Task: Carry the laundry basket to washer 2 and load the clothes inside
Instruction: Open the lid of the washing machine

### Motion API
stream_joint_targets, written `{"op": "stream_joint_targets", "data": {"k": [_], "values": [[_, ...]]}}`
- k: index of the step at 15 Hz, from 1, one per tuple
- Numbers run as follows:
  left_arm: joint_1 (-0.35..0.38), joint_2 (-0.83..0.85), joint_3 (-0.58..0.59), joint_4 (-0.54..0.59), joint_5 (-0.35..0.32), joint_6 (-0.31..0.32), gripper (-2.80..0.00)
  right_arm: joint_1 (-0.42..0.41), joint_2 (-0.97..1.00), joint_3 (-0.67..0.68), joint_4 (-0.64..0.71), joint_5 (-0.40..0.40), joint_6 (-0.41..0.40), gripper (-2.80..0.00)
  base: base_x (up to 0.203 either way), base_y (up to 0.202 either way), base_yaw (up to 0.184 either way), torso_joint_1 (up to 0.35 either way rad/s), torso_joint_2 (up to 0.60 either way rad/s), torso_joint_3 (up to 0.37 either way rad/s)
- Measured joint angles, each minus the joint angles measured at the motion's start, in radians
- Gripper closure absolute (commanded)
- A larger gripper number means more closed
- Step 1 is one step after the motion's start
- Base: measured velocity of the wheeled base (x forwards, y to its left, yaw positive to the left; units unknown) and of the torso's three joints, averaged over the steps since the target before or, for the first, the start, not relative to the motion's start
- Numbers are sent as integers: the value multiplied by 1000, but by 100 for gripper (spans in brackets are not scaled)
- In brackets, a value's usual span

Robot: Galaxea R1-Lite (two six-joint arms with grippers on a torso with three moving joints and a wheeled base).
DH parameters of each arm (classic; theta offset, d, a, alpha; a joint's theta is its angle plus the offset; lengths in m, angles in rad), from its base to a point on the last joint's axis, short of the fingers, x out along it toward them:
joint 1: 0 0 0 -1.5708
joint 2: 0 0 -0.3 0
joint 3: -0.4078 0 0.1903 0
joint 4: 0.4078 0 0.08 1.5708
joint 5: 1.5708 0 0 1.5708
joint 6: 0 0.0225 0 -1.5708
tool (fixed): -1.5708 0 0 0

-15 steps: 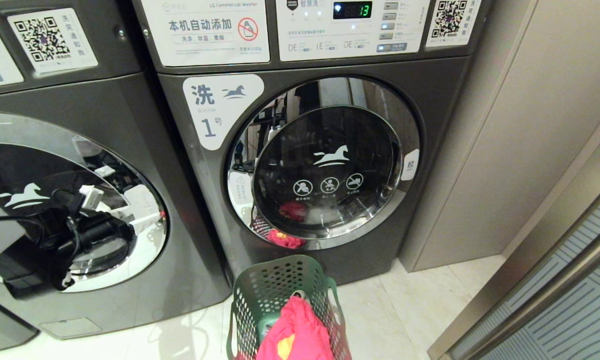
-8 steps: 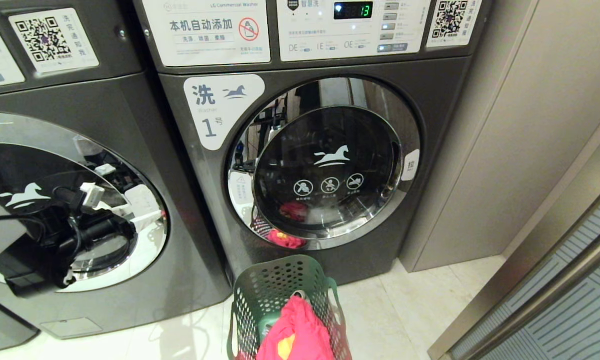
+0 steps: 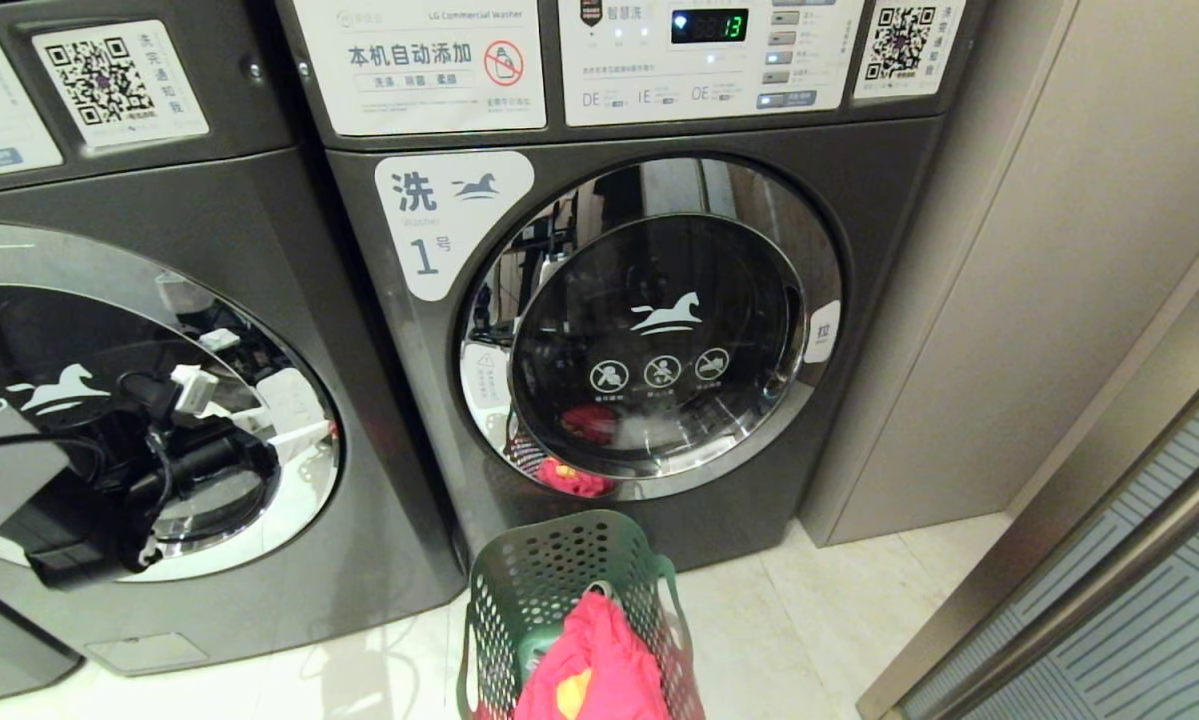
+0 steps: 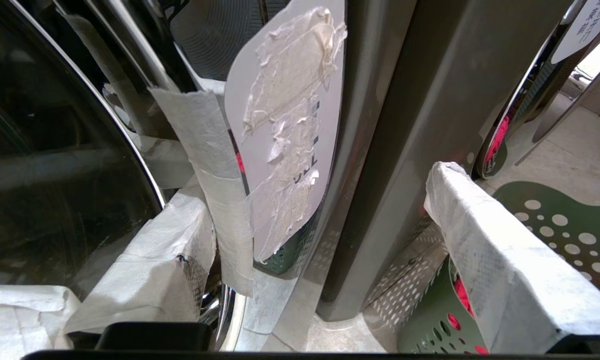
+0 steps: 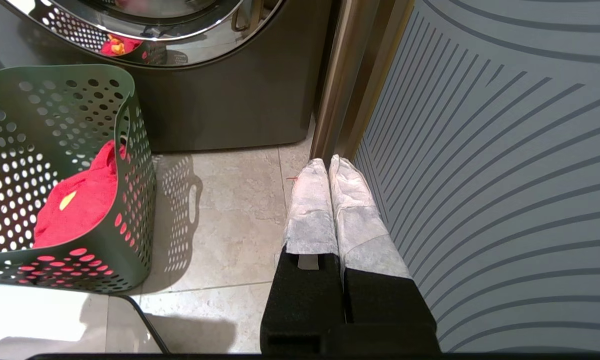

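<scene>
While the dark green laundry basket (image 3: 571, 600) stands on the pale tile floor (image 3: 809, 620) at the head view's 6 o'clock, its far rim lies just short of the foot of the washer labelled 1 (image 3: 639, 330), whose chrome-rimmed door is shut. Inside the basket the pink-red clothes (image 3: 594, 670) are heaped with a yellow-orange patch showing. At 3 o'clock from the basket a strip of bare tile runs to the beige wall panel (image 3: 1039, 250) and the striped glass door (image 3: 1159, 620). At 9 o'clock stands the neighbouring grey washer (image 3: 159, 400), its numeral out of sight; a narrow seam parts the two machines. The left gripper (image 4: 320, 220) is up against that washer's door edge, its padded fingers (image 4: 500, 260) spread wide and empty, one beside the chrome rim by a torn white sticker (image 4: 284, 125), the other in the open in front of the washer. The right gripper (image 5: 328, 167) hangs low over the floor by the glass door's frame, fingers pressed together, holding nothing.
</scene>
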Motion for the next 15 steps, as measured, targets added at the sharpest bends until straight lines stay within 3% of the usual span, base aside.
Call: {"op": "stream_joint_targets", "data": {"k": [10,15], "values": [[-7,6,55,-139,-51,-8,-280,0,0,0,0,0,0,0,0,0,0,0,0,0],[-36,2,133,-289,-52,-94,-280,0,0,0,0,0,0,0,0,0,0,0,0,0]]}}
